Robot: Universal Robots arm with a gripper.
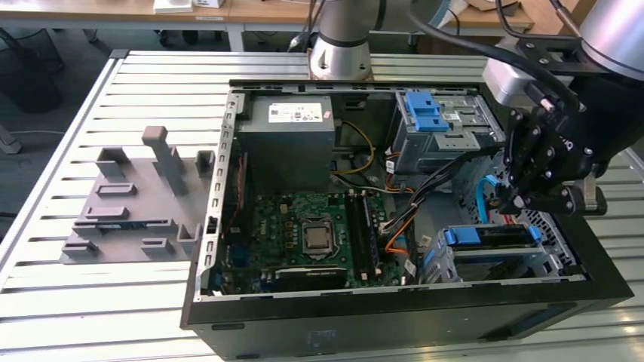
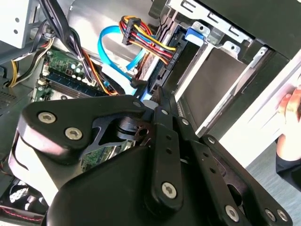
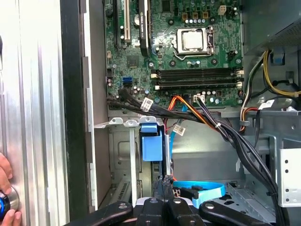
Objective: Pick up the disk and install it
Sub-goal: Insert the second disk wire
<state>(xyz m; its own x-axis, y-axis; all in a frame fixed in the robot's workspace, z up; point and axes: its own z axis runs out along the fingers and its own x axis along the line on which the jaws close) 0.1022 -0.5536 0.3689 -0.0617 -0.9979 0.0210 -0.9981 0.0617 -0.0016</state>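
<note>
The disk (image 1: 490, 237) sits in the drive cage at the near corner of the open computer case (image 1: 403, 317), at the exterior view's right, with its blue bracket facing up. In the first wrist view its blue bracket tab (image 3: 151, 146) stands between the cage's metal rails. My gripper (image 1: 510, 204) hangs just above that cage, over the case's side wall. Its black fingers are pressed together with nothing between them in both wrist views, and the gripper (image 3: 163, 182) tips are right at the disk's dark edge. The gripper (image 2: 157, 94) points at the cage.
Power supply (image 1: 292, 124), motherboard (image 1: 312, 234) and a second cage with a blue latch (image 1: 433, 113) fill the case. Black cables (image 3: 221, 127) and a blue data cable (image 3: 200, 190) run close to my fingers. A grey fixture (image 1: 141, 196) lies beside the case. A hand (image 3: 5, 188) rests outside the case wall.
</note>
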